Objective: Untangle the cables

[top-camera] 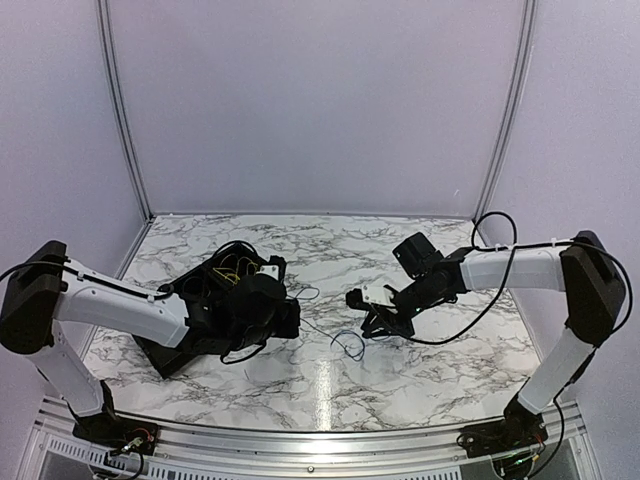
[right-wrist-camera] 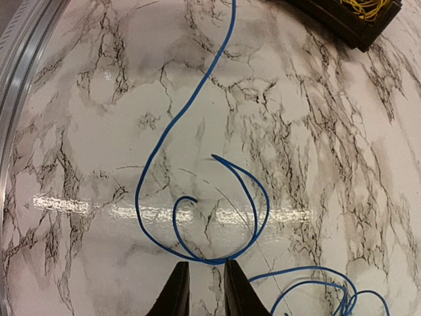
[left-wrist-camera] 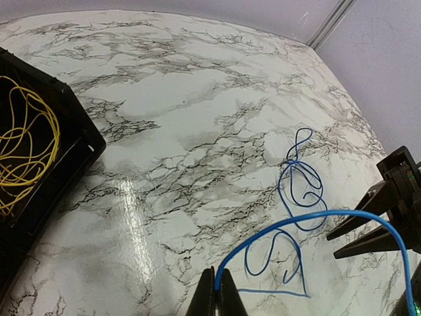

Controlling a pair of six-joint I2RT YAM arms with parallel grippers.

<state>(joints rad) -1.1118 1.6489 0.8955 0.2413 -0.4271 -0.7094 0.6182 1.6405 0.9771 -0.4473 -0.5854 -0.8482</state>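
The blue cable (left-wrist-camera: 302, 191) lies in loose loops on the marble table between the arms, and it also shows in the top view (top-camera: 347, 342). My left gripper (left-wrist-camera: 217, 273) is shut on one end of the blue cable, which arcs away to the right. In the top view the left gripper (top-camera: 293, 322) sits just right of the bin. My right gripper (right-wrist-camera: 205, 264) is open by a narrow gap, with a blue cable loop (right-wrist-camera: 217, 261) on the table just past its tips. The yellow cable (left-wrist-camera: 23, 145) is coiled inside a black bin (left-wrist-camera: 75, 131). A faint thin dark line (right-wrist-camera: 234, 209), possibly the black cable, crosses the blue loops.
The black bin (top-camera: 200, 300) stands at the left, partly under my left arm, and its corner (right-wrist-camera: 342, 23) shows in the right wrist view. The right gripper's fingers (left-wrist-camera: 368, 224) show in the left wrist view. A metal rail (top-camera: 320, 440) runs along the near edge.
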